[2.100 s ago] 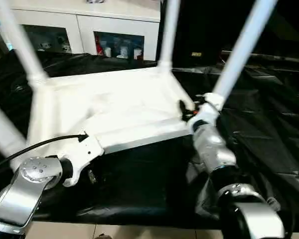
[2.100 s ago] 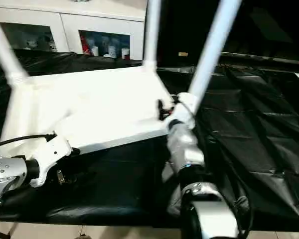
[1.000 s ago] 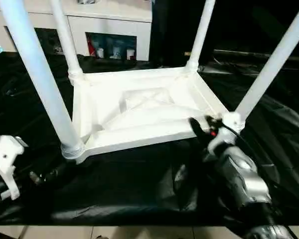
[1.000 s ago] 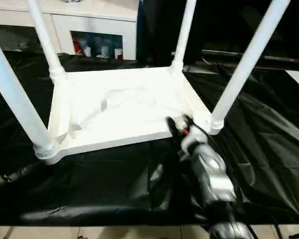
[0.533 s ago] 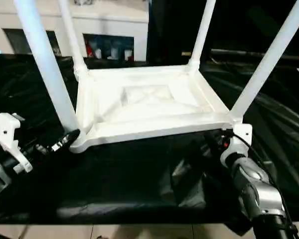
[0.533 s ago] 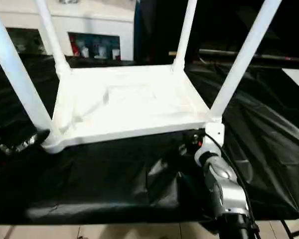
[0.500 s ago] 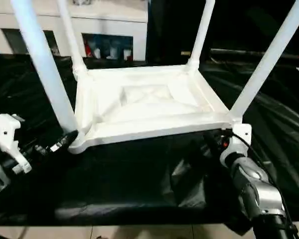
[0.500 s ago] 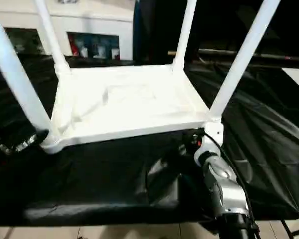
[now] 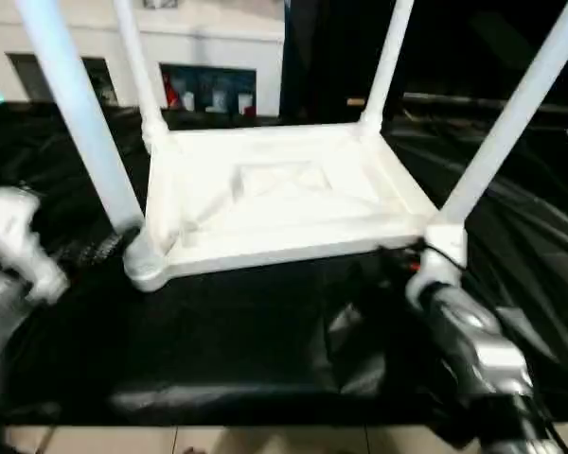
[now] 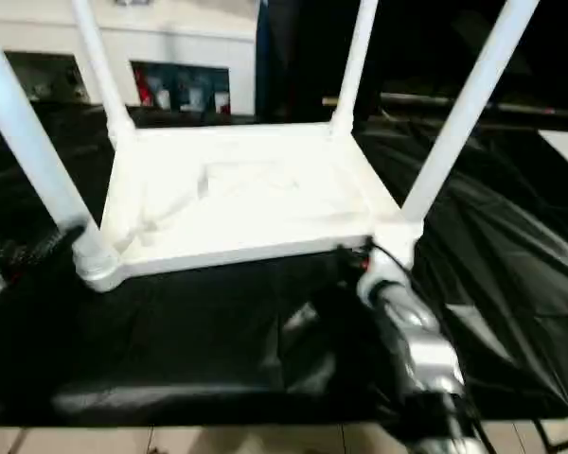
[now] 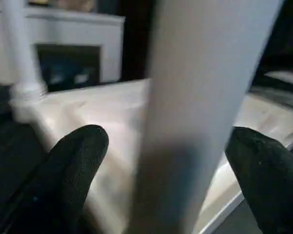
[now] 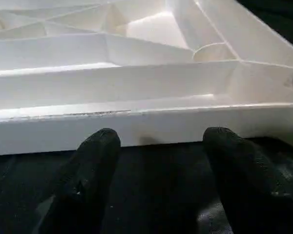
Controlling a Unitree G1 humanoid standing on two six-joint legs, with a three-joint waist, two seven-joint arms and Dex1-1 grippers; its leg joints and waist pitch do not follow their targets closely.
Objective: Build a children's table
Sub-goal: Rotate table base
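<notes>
We see the children's table lying upside down on a black sheet, its ribbed underside facing up and all four legs standing in their corner sockets — so the assembly looks to us close to finished, with perhaps only a check that the legs sit tight and the turning over of the table left to do. A white cabinet with glass doors stands behind it.

Our left gripper has its fingers spread wide on either side of the near left leg, which rises between them; in the wrist view the leg fills the gap but we cannot tell whether either pad touches it, and nothing is clamped.

Our right gripper hangs just in front of the table's near edge by the near right leg, fingers parted and empty, the raised rim directly ahead of them — close, but apart from it.
</notes>
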